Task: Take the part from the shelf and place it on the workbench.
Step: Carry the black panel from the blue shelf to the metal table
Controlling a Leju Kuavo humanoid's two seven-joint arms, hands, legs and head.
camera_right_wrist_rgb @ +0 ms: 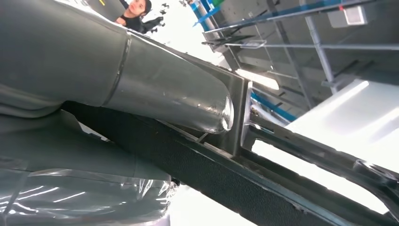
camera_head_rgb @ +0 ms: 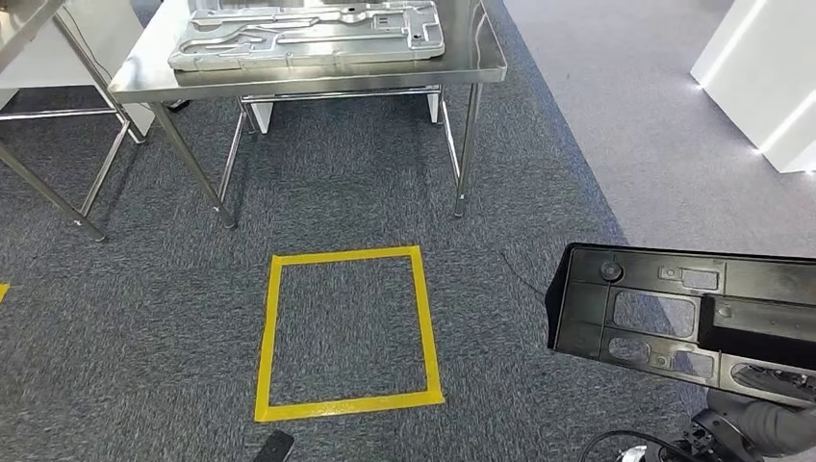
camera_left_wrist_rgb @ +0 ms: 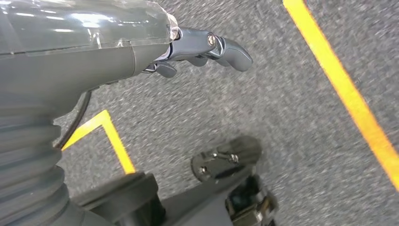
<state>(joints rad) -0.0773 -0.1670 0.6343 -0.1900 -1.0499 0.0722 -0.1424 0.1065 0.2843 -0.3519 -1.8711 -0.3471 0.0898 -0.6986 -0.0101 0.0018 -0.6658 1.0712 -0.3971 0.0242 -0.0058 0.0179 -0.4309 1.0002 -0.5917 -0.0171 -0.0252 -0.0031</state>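
Observation:
A black plastic part point(camera_head_rgb: 654, 308) with several cut-outs hangs low at the right of the head view, held flat above the carpet. My right hand point(camera_head_rgb: 760, 423) grips it from underneath by its lower long edge. In the right wrist view the thick grey thumb point(camera_right_wrist_rgb: 164, 94) presses on the part's black frame point(camera_right_wrist_rgb: 226, 179). The steel workbench point(camera_head_rgb: 308, 77) stands ahead at the top, with a silver metal tray-like piece point(camera_head_rgb: 308, 38) lying on it. My left hand point(camera_left_wrist_rgb: 202, 47) hangs over the carpet with its fingers loosely bent, holding nothing.
A yellow tape square point(camera_head_rgb: 274, 327) marks the grey carpet in front of the workbench. A second steel frame point(camera_head_rgb: 48, 183) stands at the far left. A white cabinet point(camera_head_rgb: 760, 67) sits at the upper right. A person point(camera_right_wrist_rgb: 136, 9) is seen in the right wrist view.

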